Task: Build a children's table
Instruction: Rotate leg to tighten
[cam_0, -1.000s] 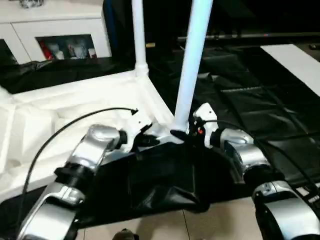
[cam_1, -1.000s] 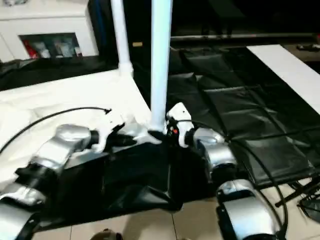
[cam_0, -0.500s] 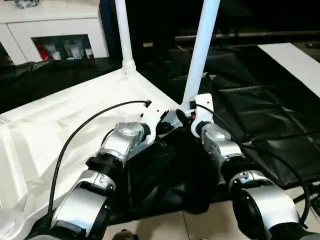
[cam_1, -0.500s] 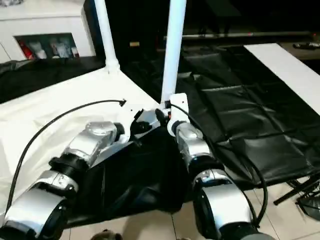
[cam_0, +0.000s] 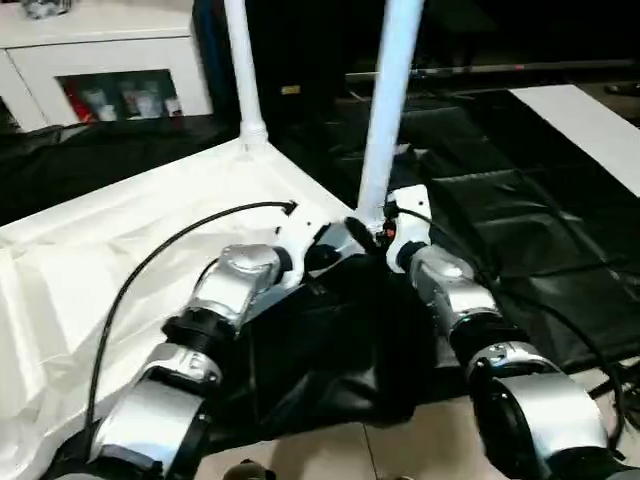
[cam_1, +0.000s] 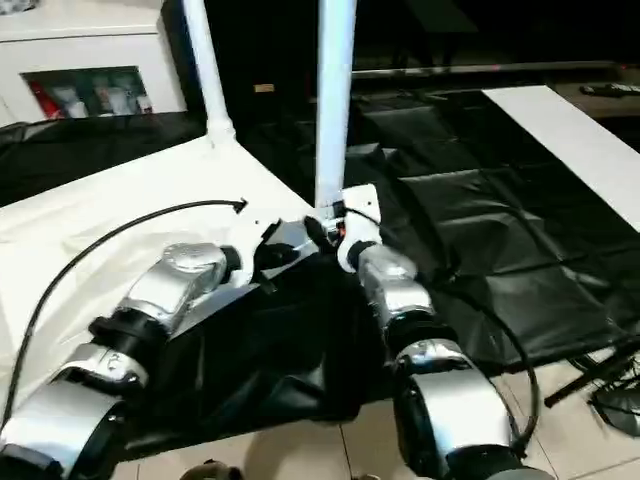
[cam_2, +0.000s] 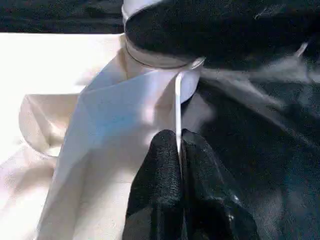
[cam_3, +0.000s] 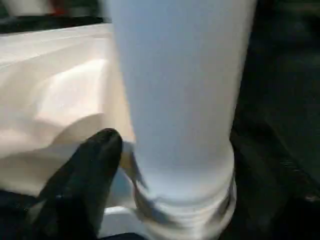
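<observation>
Lying upside down on black-draped work table (cam_0: 520, 220): white tabletop (cam_0: 130, 240), two legs (cam_0: 390, 110) upright in corner sockets. Left gripper (cam_2: 179, 150) pinched shut on tabletop's thin edge rib beside near socket. Right gripper (cam_3: 150, 175) around near leg's base; jaw state unclear. Open cloth beyond right edge.

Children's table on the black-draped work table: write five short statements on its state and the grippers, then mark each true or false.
1. Two white legs stand upright in corner sockets of the tabletop. True: the far leg and the near leg.
2. The tabletop lies with its top face up. False: its underside faces up.
3. The left gripper is shut on a thin rim of the tabletop. True.
4. The right gripper is at the far leg. False: it is at the base of the near leg.
5. The near leg lies flat on the black cover. False: it stands in its socket.
</observation>
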